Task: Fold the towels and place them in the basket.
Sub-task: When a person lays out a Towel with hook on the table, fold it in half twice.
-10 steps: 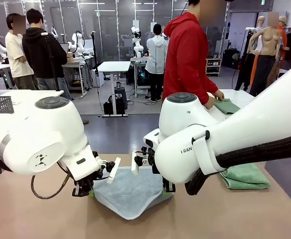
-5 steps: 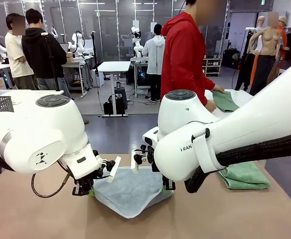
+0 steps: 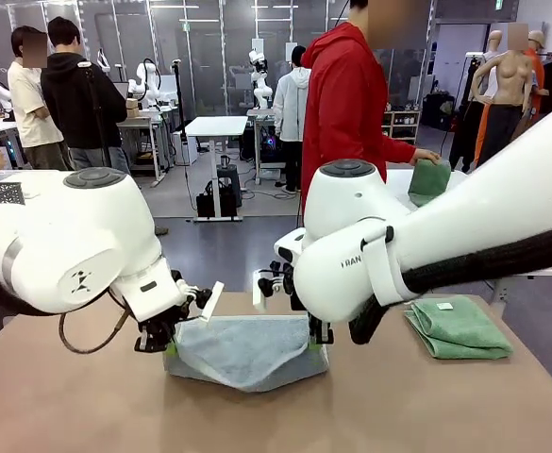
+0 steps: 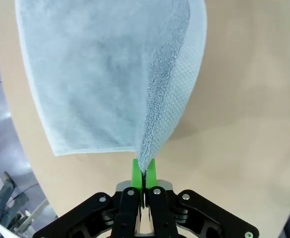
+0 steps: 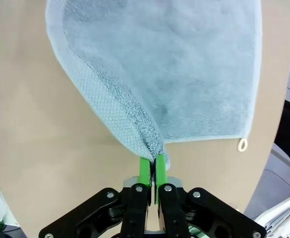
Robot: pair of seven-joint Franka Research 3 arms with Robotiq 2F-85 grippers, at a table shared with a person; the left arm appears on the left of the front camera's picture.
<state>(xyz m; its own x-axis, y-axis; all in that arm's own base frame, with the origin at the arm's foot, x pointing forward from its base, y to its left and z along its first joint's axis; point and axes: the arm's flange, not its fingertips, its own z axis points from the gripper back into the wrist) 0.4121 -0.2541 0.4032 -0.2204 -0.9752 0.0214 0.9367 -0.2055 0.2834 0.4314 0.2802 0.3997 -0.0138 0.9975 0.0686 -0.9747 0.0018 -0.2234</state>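
Blue-grey towel point(image 3: 247, 349): soft terry with a waffle-weave border, doubled over into a low, sagging band on the table point(image 3: 68, 415), at 6 o'clock of the front view. A small white loop point(image 5: 242, 145) hangs from one corner.
Left gripper point(image 4: 144, 168): green pads pinched narrow on a corner of the blue-grey towel, at its 9 o'clock end.
Right gripper point(image 5: 151, 168): pinched narrow on the opposite corner, at the 3 o'clock end.
Green towel point(image 3: 457, 326): mint, folded, white tag on top, lying on the table at 4 o'clock, apart from the blue-grey towel.
Second green cloth point(image 3: 428, 179): darker, held in the person's hand point(image 3: 426, 157) at 2 o'clock.
Count: one blue-grey towel, two green cloths, two grippers.
Change: a second ago the blue-grey towel lay spread flatter, with a point toward the near edge. Now both corners are raised. The person's cloth has left the far table.
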